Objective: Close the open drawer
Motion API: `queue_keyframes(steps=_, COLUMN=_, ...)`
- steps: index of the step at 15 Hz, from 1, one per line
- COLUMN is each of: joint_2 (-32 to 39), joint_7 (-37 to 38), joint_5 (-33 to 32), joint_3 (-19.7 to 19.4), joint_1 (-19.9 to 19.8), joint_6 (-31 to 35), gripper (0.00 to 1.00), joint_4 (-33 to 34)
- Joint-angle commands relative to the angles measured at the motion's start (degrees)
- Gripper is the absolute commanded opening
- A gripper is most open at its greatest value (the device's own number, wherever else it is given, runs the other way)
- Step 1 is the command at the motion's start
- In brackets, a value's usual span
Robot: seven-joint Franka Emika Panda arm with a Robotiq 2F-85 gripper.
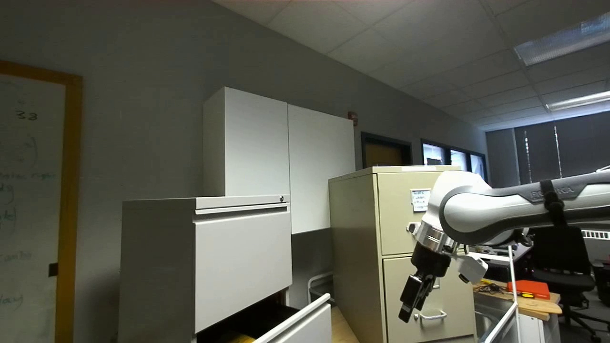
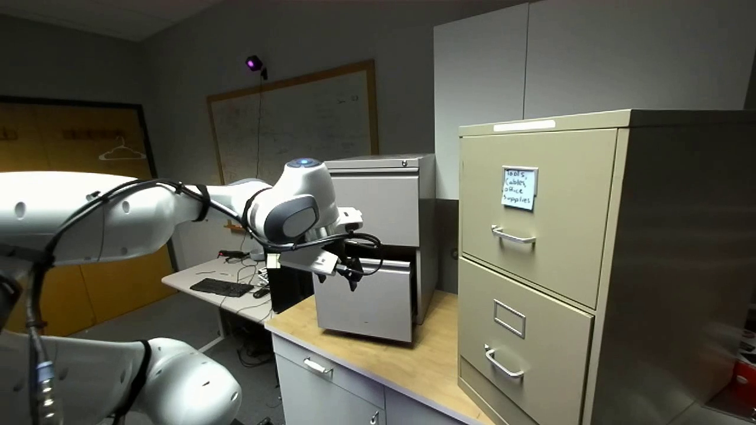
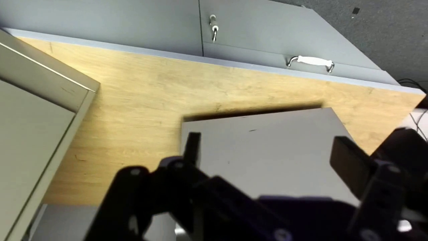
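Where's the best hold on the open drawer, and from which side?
I'd pinch the drawer by its top edge, gripper coming down from above: that edge juts out past the upper panel, open behind. For closing, though, pushing its flat front is likely simpler.

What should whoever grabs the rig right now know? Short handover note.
Gripper: open, holding nothing, facing the lower drawer; I can't see any contact.
Job: the lower drawer of the pale cabinet is partly out over the wooden counter, its dark inside showing in an exterior view.
Done: gripper is out in front; closing not complete. The upper drawer is shut.
Left: push the lower drawer in until flush, then back off.
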Motion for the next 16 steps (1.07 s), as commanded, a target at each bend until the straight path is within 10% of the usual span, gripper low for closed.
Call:
queue_keyframes(steps=1, joint_2=5.2, joint_7=3.1, joint_5=2.9, joint_3=3.9, joint_1=3.1, joint_6=4.2, gripper=1.00, joint_4=2.0)
queue_keyframes(steps=13, joint_2=22.8, joint_7=7.8, joint_5=7.2, joint_3=11.7, joint_1=9.1, joint_6=15.0, gripper=0.05, joint_4=10.4)
queue_keyframes(steps=16, joint_2=29.3, joint_7=8.7, joint_5=8.5, joint_3=12.6, joint_1=9.7, joint_6=15.7, gripper=0.00, joint_4=14.5)
